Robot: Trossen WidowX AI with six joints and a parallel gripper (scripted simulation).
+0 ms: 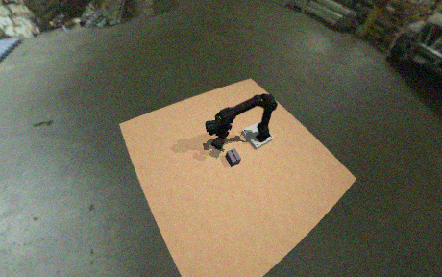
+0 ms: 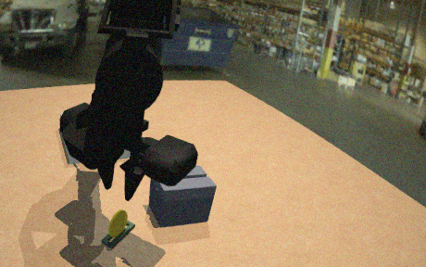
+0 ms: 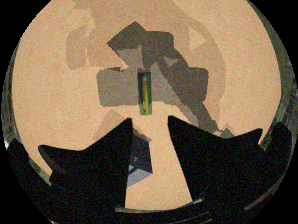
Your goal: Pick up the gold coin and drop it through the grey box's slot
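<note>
A warehouse floor with an orange mat laid out on it

The orange mat (image 1: 231, 202) lies on dull grey-green concrete floor (image 1: 77, 192), stained in spots. Beyond it stand a blue dumpster (image 2: 199, 44), a parked truck (image 2: 32, 25) and long stocked shelving (image 2: 370, 56) with a yellow post (image 2: 325, 62), all blurred under dim light.
</note>
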